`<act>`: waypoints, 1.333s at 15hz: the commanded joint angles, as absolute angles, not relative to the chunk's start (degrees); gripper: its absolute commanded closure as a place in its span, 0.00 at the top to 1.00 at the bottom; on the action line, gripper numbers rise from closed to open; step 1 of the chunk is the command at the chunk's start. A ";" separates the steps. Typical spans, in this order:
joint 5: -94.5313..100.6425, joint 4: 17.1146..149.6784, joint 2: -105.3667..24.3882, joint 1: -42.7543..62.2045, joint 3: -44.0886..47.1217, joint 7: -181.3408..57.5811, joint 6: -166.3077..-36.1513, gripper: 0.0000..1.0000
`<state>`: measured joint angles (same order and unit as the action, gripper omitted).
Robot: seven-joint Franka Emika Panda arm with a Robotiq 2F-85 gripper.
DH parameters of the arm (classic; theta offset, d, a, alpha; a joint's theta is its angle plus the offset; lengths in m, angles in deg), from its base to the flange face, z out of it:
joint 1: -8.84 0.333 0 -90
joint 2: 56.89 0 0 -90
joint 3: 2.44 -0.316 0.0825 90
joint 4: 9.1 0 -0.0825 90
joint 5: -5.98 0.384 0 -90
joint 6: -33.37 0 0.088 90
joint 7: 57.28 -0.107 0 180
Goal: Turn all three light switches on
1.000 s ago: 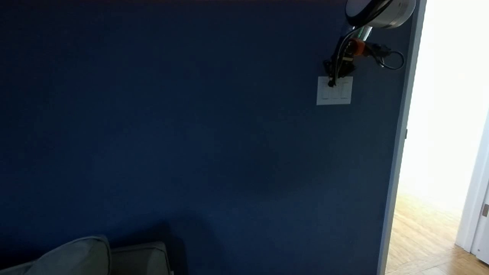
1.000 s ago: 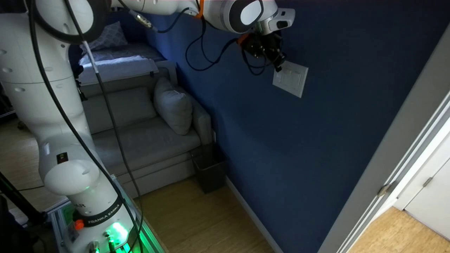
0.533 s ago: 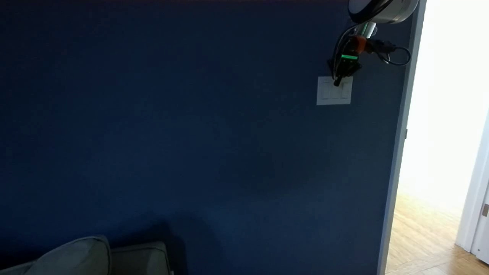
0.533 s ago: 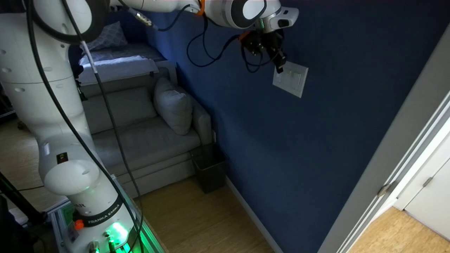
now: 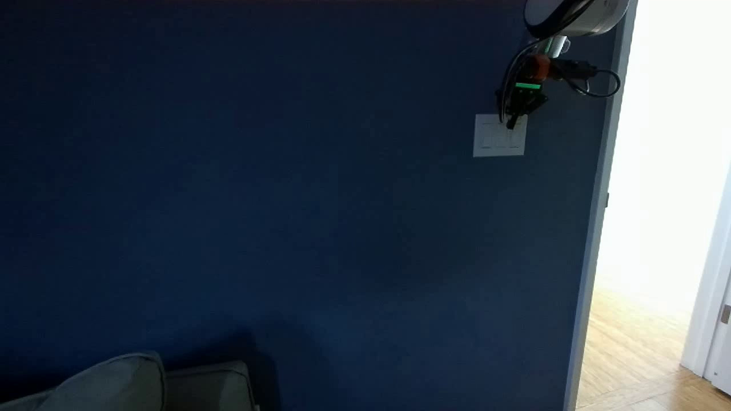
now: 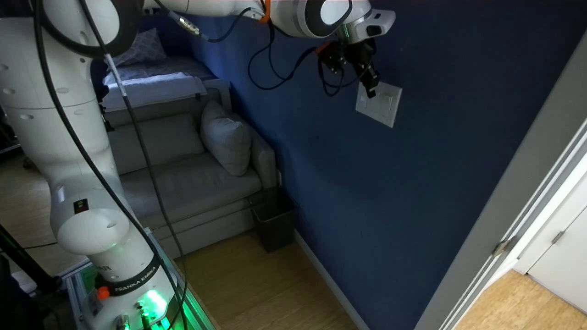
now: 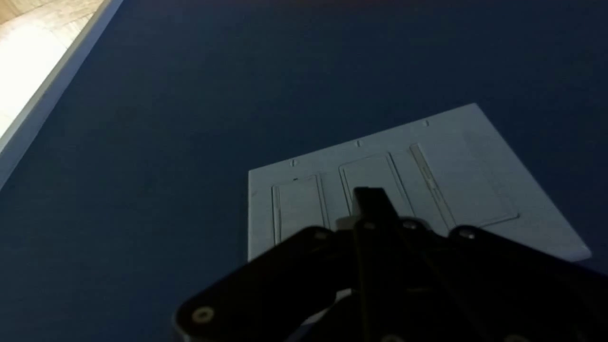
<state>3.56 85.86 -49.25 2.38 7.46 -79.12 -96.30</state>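
Band round the foot of the robot arm, toward eight o'clock in an exterior view, reads "FRANKA EMIKA"; just above it the letters "AR" show. The gripper, its body toward five o'clock in the wrist view, has its fingers pressed together. In that view its tips cover part of the middle one of the three light switches; whether they touch it, I cannot tell. The white plate around the switches sits toward two o'clock on the blue wall in both exterior views
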 commanded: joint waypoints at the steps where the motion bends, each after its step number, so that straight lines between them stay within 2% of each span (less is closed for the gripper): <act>1: 2.69 83.75 -47.64 2.27 7.36 -80.32 -95.59 0.00; 12: 2.27 84.43 -47.32 2.80 7.01 -79.91 -98.34 0.00; 20: -1.84 82.90 -47.90 2.93 7.73 -86.52 -83.52 0.00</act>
